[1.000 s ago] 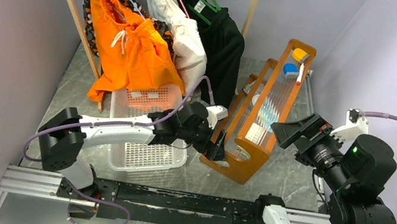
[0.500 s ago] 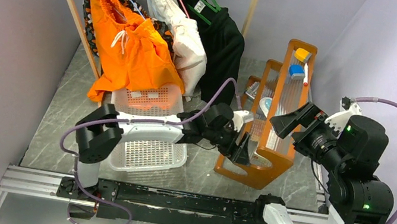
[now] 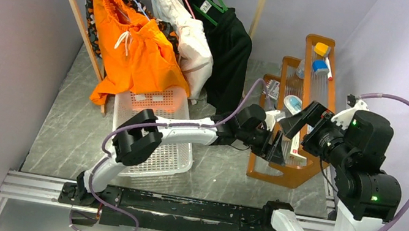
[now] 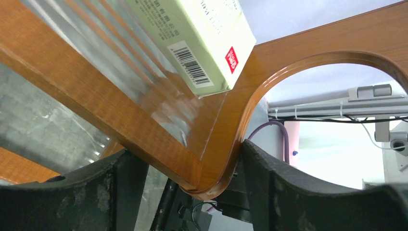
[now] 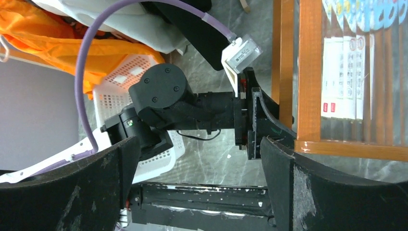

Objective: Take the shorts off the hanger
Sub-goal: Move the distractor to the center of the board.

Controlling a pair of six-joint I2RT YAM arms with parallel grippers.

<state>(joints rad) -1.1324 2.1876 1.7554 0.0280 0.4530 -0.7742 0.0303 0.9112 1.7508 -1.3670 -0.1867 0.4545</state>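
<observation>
Jaws of our left gripper [image 4: 187, 150] are straddling the curved end of the wooden rack [image 3: 282, 178], and we cannot tell whether they are pinching it. Those of our right gripper [image 5: 197, 140] are gaping wide on nothing, just beside it. We are working over a grey marbled desk [image 3: 64, 124]. At its back left, the clothes rail [image 3: 73, 14] is carrying the orange shorts [image 3: 138, 49], well apart from both grippers, their hem drooping over the white basket [image 3: 173, 159].

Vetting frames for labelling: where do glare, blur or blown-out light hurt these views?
Top external: even light, sharp, shorts vivid. Left wrist: glare streaks on clear slats of the rack, background beyond its arch washed out. Right wrist: scene sharp, fingers dark and soft.
</observation>
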